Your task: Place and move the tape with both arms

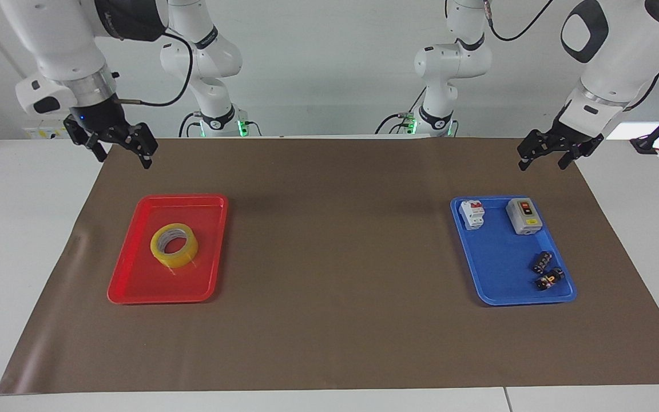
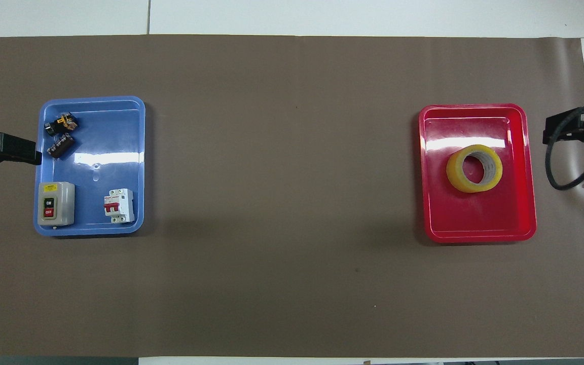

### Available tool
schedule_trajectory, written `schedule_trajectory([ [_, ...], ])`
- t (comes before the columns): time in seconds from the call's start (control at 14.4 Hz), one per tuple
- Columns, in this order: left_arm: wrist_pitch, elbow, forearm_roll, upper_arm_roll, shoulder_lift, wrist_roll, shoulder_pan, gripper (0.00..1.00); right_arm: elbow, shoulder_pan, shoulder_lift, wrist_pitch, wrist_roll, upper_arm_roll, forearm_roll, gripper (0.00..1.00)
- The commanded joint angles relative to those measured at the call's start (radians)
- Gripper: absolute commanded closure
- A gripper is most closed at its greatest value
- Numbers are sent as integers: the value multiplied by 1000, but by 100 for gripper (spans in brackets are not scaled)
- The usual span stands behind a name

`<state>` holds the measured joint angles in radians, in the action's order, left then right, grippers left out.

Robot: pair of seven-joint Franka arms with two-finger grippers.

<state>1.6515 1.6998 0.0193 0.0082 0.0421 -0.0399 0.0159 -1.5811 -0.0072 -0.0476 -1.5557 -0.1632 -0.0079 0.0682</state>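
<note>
1. The tape (image 1: 174, 245), a yellow translucent roll with a pale core, lies flat in the red tray (image 1: 135, 286) at the right arm's end of the table, held by nothing.
2. The right gripper (image 1: 122, 155) hangs in the air over the brown mat's (image 1: 329, 320) edge, clear of the red tray and well apart from the tape. Its fingers stand wide apart and empty, pointing down, and its white wrist rises steeply above it.
3. The left gripper (image 1: 542, 158) waits in the air over the mat's edge beside the blue tray (image 1: 495, 286), jaws spread wide and empty, its forearm slanting up and outward.
4. The blue tray holds a white circuit breaker (image 1: 472, 214), a grey on-off switch box (image 1: 524, 216) and two small black connectors (image 1: 546, 271).
</note>
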Motion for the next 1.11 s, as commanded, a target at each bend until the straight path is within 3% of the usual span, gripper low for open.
schedule_trajectory([
  [0.0,-1,6,-24,-2,13,-8,-4,0,38,-16,14,42,-6,2,-7,0],
  [0.21,1,6,-24,-2,13,-8,-5,0,46,-20,17,80,-9,2,-56,0],
  [1.04,1,6,-24,-2,13,-8,-4,0,72,32,21,125,57,20,-13,0],
])
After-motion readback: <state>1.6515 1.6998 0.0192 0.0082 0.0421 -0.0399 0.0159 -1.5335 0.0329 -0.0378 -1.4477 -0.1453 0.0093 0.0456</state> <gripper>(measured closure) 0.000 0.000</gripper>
